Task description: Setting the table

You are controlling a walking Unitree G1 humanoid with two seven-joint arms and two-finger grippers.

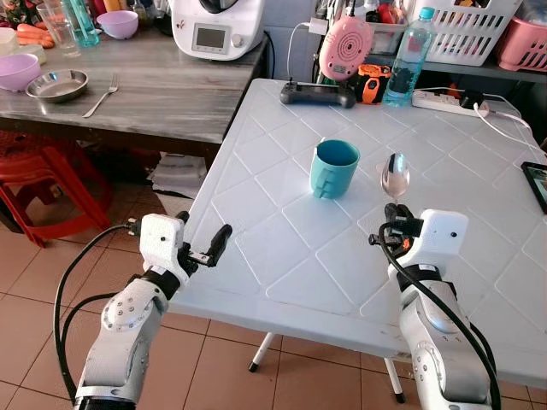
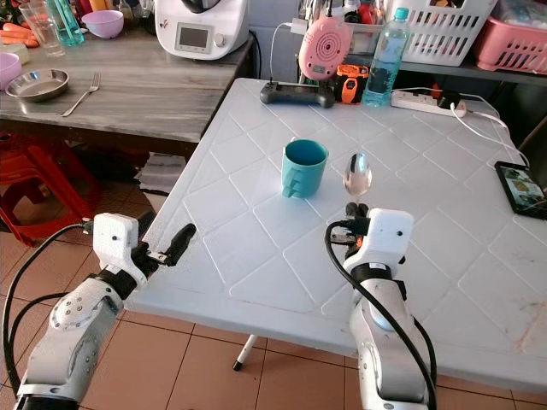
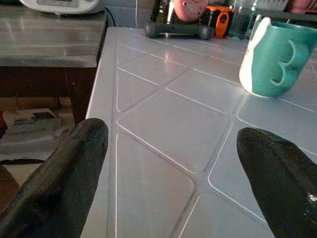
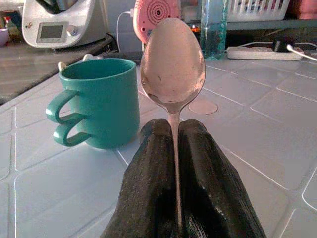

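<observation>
A teal mug (image 1: 334, 167) stands upright near the middle of the white plastic table (image 1: 282, 248), its handle toward me. My right gripper (image 1: 397, 213) is shut on the handle of a metal spoon (image 1: 395, 176), whose bowl points forward just right of the mug, above the tabletop. In the right wrist view the spoon (image 4: 173, 64) rises from between the black fingers (image 4: 148, 198), with the mug (image 4: 101, 101) close beside it. My left gripper (image 1: 214, 246) is open and holds nothing, hovering at the table's near left edge. Its wrist view shows both fingers (image 3: 54, 183) apart, the mug (image 3: 275, 57) ahead.
A black controller (image 1: 318, 92), a water bottle (image 1: 408, 58), a power strip (image 1: 444, 102) and a pink device (image 1: 344, 47) line the table's far edge. A phone (image 1: 537, 184) lies at the right. The grey table (image 1: 154, 85) to the left holds a metal plate (image 1: 56, 84), a fork (image 1: 102, 94) and bowls.
</observation>
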